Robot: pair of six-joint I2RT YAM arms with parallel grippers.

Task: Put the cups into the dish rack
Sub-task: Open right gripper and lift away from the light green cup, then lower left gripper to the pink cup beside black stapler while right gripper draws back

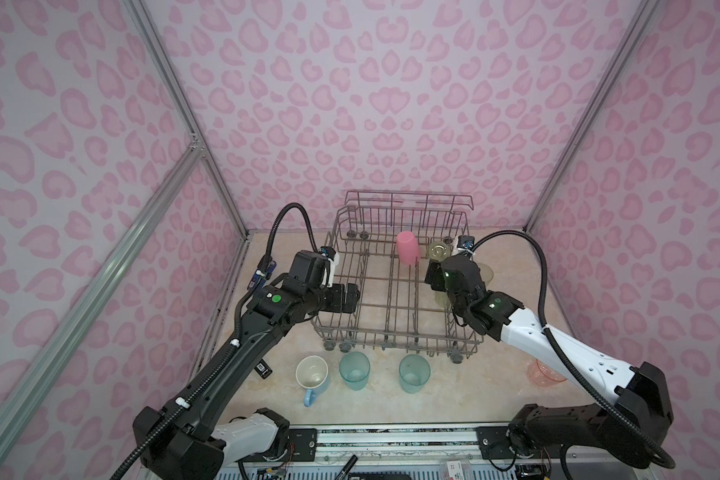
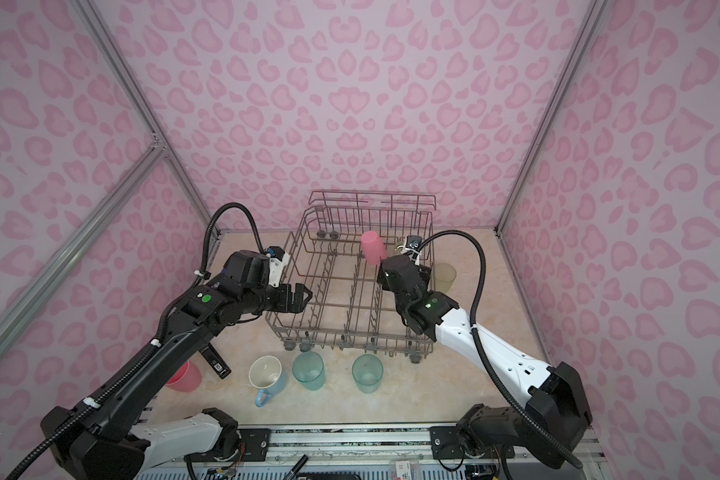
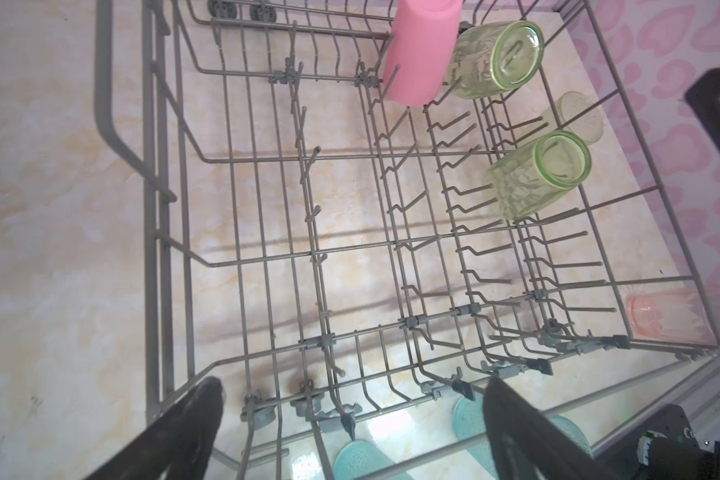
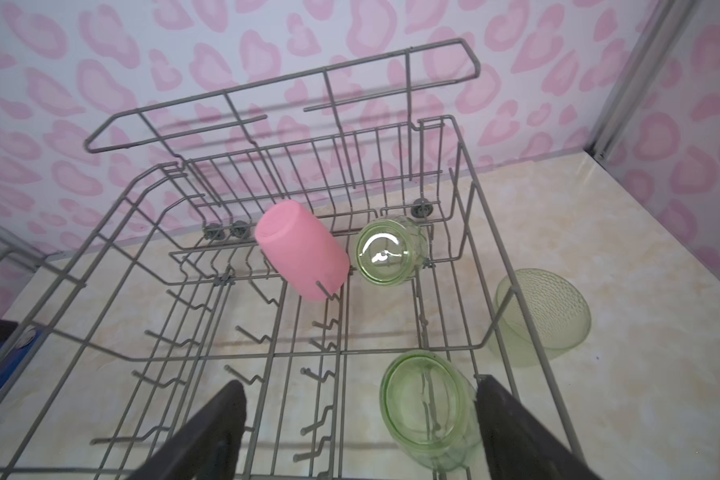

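Observation:
The grey wire dish rack [image 1: 408, 195] stands mid-table. Inside it at the back, an opaque pink cup [image 1: 408, 247] leans upside down on the tines, beside a yellow-green cup [image 1: 439, 250]. A second yellow-green cup [image 4: 429, 409] lies bottom-up in the rack between my right gripper's [image 4: 360, 419] open fingers, close to one finger and clear of the other. My left gripper [image 3: 352, 419] hangs open and empty over the rack's front-left corner. In front of the rack stand a light-blue mug [image 1: 312, 374] and two teal tumblers [image 1: 354, 370] [image 1: 414, 372].
A yellow-green tumbler [image 1: 486, 273] stands outside the rack's right wall. A salmon tumbler [image 1: 547, 372] sits under my right arm, and a pink one [image 2: 186, 376] under my left arm. A blue stapler [image 1: 262, 274] and a small black object [image 2: 215, 359] lie at the left.

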